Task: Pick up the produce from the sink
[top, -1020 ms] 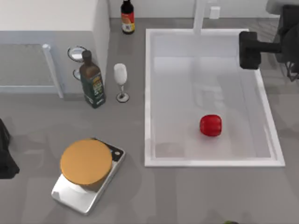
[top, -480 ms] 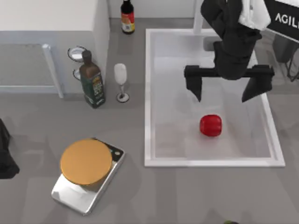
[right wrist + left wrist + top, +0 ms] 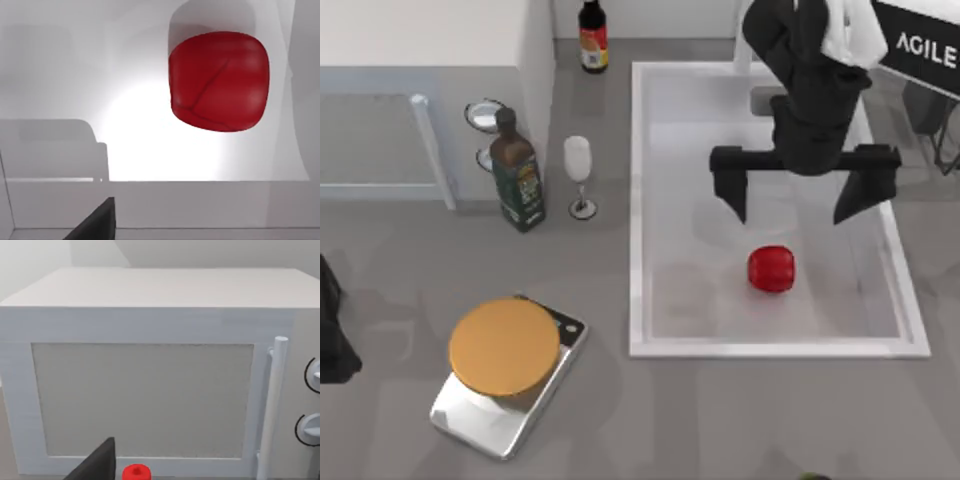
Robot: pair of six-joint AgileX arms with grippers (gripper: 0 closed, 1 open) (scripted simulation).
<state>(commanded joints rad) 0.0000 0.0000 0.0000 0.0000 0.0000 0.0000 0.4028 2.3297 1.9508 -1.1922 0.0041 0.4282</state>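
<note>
One grey matte surface (image 3: 650,420) spans frame. White rectangular sink (image 3: 635,200), raised rim, smooth basin, right half of top view. White boxy microwave (image 3: 420,60) upper left. Right gripper (image 3: 788,208), black, fingers spread wide, above sink centre. Left gripper parked at left edge, finger state unclear. Glossy red blocky produce (image 3: 771,268) on sink floor, lower right of centre, just below right gripper, untouched.

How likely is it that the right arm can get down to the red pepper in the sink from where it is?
Likely yes: the right gripper hangs open over the sink, and the red pepper lies alone on the basin floor just beyond its fingers.
</note>
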